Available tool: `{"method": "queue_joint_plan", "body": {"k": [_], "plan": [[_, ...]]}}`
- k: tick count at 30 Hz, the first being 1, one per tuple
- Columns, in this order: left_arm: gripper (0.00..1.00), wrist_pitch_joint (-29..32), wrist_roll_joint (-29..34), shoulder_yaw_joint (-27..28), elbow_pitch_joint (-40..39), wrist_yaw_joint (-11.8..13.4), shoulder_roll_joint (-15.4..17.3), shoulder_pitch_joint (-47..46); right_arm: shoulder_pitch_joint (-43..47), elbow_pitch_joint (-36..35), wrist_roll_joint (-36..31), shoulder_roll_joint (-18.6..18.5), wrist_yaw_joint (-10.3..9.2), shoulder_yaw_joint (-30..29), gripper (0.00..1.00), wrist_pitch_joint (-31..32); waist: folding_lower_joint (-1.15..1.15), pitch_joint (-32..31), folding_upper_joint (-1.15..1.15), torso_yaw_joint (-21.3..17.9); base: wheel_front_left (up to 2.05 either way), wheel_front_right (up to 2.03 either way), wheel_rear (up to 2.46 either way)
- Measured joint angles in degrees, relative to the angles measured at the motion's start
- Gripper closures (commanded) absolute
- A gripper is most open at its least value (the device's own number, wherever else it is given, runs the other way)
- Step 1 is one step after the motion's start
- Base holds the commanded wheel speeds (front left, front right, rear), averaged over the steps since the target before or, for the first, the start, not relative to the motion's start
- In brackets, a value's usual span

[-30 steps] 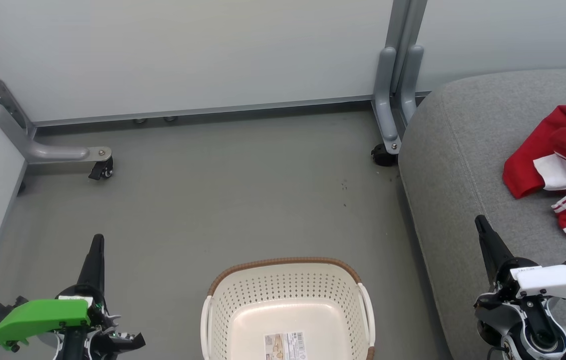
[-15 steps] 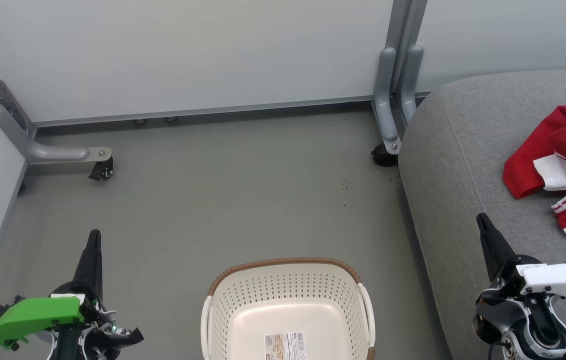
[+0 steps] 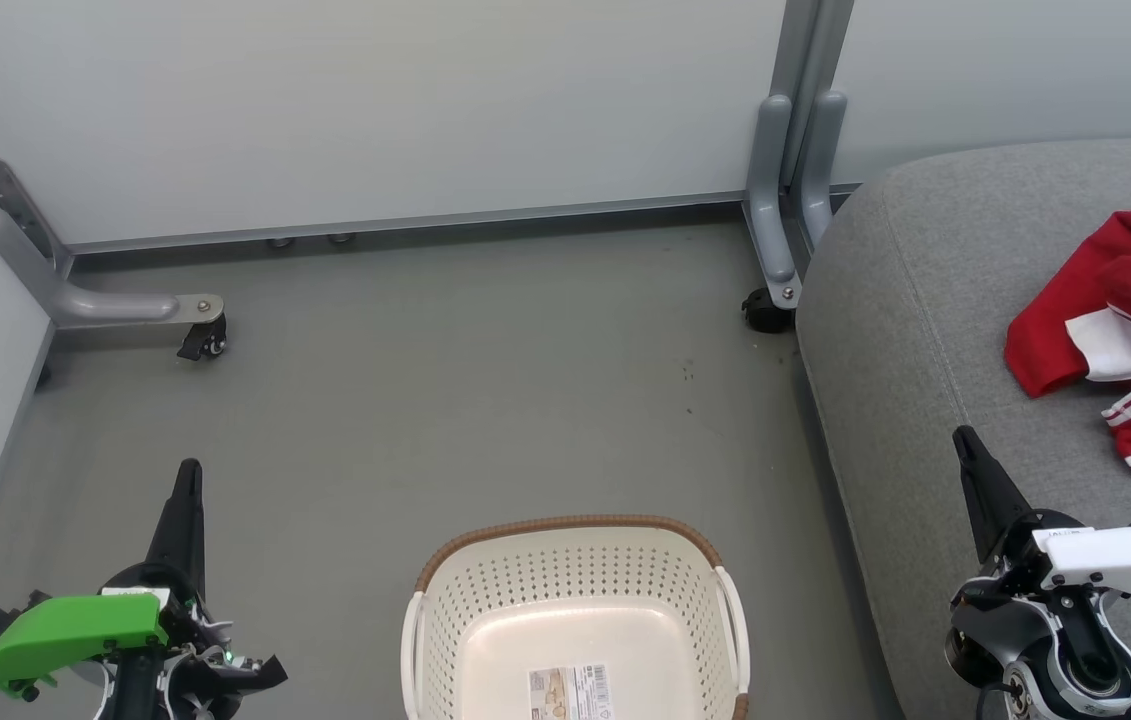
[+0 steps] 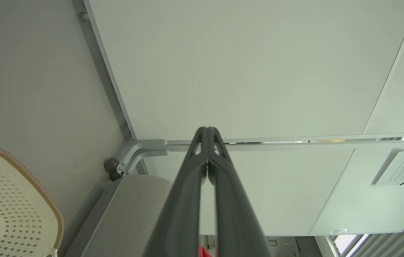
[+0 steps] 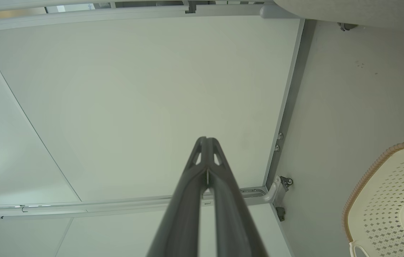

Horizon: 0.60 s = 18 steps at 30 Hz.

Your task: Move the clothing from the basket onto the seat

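Head view: big grey seat (image 3: 925, 320) at right, lots of bare room on it. Grey floor (image 3: 475, 420) wide and bare, walls close by. Basket (image 3: 575, 580) on floor between claws, nothing inside but label. Red and white clothing (image 3: 1115, 300) lies on seat, well back from its rounded edge. Job looks done. Left claw (image 3: 189, 480) shut tight, holds nothing. Right claw (image 3: 968, 450) shut tight, holds nothing, near seat's edge.
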Motion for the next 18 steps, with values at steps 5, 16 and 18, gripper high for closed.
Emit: {"method": "queue_joint_plan", "body": {"k": [5,16,18], "plan": [[1.00,0.00,0.00,0.00,0.00,0.00,0.00,0.00,-0.01,0.01,-0.11,0.08,0.00,-0.10,1.00,0.07,0.00,0.00,0.00,0.00,0.00,0.00,0.00],[1.00,-0.01,0.00,-0.01,0.00,0.00,0.00,0.00,-0.02,0.02,-0.34,0.20,0.00,-0.30,1.00,0.24,0.00,0.00,0.00,0.00,0.00,0.00,0.00],[1.00,0.00,0.00,-0.01,0.00,0.00,0.00,0.00,-0.02,0.02,-0.34,0.22,0.00,-0.33,1.00,0.26,0.00,0.00,0.00,0.00,0.00,0.00,0.00]]}}
